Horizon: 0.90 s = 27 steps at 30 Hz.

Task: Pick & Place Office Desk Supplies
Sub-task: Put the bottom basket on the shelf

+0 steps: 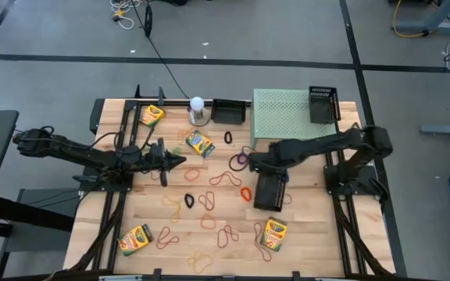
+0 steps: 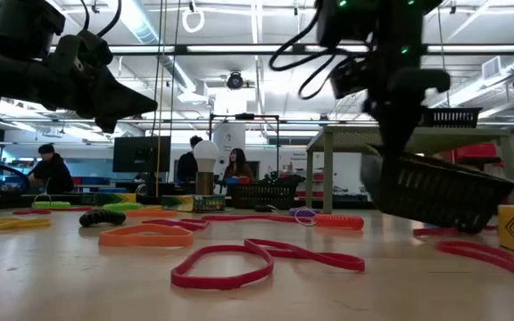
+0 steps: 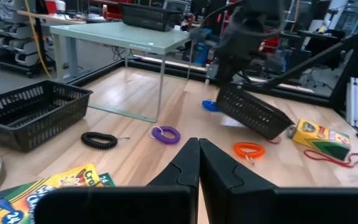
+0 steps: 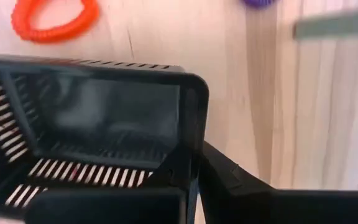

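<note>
Red rubber-band loop sprawled nearest the lens, low centre of the low view. At left of the high view, left gripper pinched shut on nothing, hovering beside a crayon box, likely just waiting. Right of centre, right gripper clamped on the rim of a black mesh basket, tilted and lifted clear of the table, presumably for carrying. Orange coil just beside it.

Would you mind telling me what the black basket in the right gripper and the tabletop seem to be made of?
The basket, held tilted by the right gripper, looks like black mesh, metal or plastic: slotted see-through walls, solid rim. The tabletop looks like pale wood planks: visible grain, lengthwise seams, faint sheen.
</note>
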Tool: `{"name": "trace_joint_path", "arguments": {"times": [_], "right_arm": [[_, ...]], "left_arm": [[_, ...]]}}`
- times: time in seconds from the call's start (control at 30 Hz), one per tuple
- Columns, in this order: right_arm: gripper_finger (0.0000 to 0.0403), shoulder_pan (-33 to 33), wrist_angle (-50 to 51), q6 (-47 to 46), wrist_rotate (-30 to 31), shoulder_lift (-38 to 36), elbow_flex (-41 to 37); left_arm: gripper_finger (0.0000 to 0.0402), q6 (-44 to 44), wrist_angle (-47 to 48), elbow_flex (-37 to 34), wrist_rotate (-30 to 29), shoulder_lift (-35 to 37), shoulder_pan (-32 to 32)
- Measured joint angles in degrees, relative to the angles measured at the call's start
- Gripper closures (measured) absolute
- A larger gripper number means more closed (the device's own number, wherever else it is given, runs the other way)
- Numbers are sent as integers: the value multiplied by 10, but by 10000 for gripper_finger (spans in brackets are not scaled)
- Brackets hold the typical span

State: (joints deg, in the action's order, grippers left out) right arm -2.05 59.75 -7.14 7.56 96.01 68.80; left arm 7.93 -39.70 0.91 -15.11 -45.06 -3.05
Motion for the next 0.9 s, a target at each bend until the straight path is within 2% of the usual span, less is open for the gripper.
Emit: {"name": "trace_joint_path", "arguments": {"times": [0.17,0.23,0.33,0.47,0.6,0.73,0.8,0.9], "right_arm": [[333,-6,-9,23,10,36,35],[306,-17,-5,8,34,35,51],[268,-34,31,-34,85,29,87],[245,-62,105,-128,84,27,138],[281,-119,70,-178,52,25,115],[359,-174,-6,-240,5,25,71],[390,-197,-17,-288,14,25,62],[385,-232,-51,-362,54,25,52]], "left_arm": [[388,1,1,0,1,0,0],[387,-5,0,0,1,0,0],[388,-15,1,0,1,0,0],[389,-20,2,0,1,0,0],[389,-16,2,0,-4,0,0],[389,14,3,0,-1,0,0],[389,21,7,0,7,0,0],[390,8,6,0,16,0,0]]}}
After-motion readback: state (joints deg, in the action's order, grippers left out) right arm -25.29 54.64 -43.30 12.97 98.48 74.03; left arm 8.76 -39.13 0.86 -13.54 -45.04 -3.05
